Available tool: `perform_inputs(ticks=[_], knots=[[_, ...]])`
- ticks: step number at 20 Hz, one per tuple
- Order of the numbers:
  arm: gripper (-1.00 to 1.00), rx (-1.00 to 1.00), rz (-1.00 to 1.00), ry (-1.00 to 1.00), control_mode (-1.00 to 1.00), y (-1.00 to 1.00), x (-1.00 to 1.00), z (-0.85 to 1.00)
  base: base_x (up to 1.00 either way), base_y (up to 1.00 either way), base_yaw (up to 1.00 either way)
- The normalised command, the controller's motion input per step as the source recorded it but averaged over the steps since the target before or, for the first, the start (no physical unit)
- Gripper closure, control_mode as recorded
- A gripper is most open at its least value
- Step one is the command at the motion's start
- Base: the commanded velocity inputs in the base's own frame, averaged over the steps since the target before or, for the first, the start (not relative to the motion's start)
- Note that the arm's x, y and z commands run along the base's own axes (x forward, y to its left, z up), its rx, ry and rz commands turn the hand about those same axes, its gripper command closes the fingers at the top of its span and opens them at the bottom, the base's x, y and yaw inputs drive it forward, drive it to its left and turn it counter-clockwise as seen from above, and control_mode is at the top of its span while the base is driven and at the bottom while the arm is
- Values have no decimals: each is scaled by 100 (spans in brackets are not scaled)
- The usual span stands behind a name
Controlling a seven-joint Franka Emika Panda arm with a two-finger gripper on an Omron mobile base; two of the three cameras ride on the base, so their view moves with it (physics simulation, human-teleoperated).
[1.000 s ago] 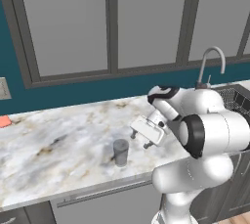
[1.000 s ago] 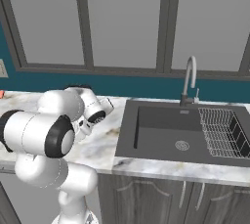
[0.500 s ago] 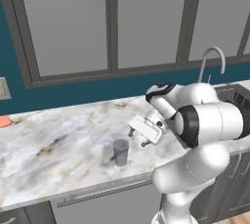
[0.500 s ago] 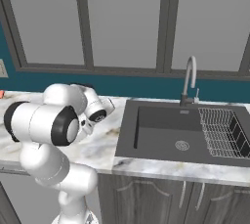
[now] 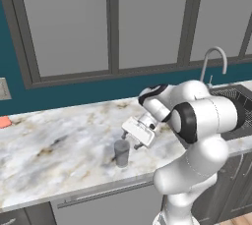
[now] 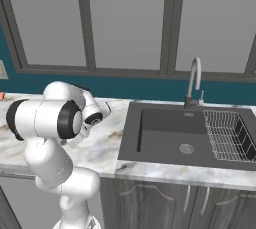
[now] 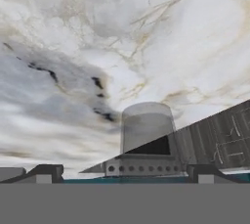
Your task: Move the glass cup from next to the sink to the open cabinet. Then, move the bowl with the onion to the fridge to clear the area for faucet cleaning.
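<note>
gripper is hovering with jaws standing wide apart, holding nothing. in the hand view the two fingertips are sitting far apart, with the cup between them and ahead, not touched. from the left base view the cup is standing upright on the marble counter, just below and in front of the gripper, near the counter's front edge. the sink and faucet are lying well off to the gripper's right.
</note>
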Motion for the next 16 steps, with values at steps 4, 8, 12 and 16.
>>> perform_inputs(ticks=[4,8,12,16], knots=[[-100,0,0,0,-100,35,0,-18,0,0,0],[-100,0,-3,0,-100,5,0,-14,0,0,0],[-100,0,-6,0,-100,0,1,-9,0,0,0],[-100,0,-13,0,-100,0,13,-4,0,0,0]])
